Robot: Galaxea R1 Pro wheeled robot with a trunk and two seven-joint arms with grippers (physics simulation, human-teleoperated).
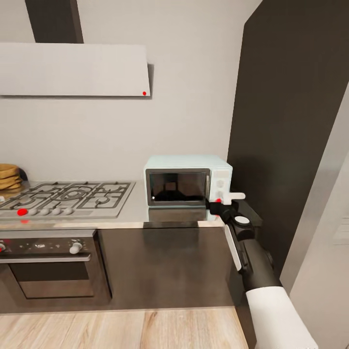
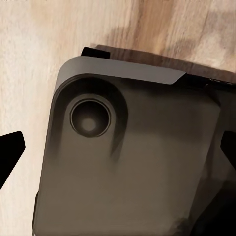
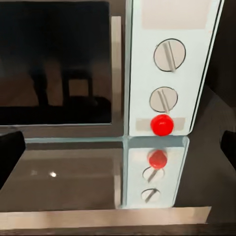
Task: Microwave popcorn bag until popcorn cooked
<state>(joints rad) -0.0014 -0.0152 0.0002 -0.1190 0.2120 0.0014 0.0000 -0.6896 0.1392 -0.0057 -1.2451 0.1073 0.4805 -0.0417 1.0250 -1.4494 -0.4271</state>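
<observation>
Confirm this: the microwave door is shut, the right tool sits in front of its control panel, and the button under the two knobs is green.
One detail is wrong. The button under the two knobs is red, not green, as the right wrist view shows. The rest holds: the microwave has its door shut, and in the head view the right tool sits in front of the control panel.

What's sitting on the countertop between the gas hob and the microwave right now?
Nothing. In the head view, the stretch of countertop between the gas hob and the microwave is bare grey slab, showing only reflections.
</observation>
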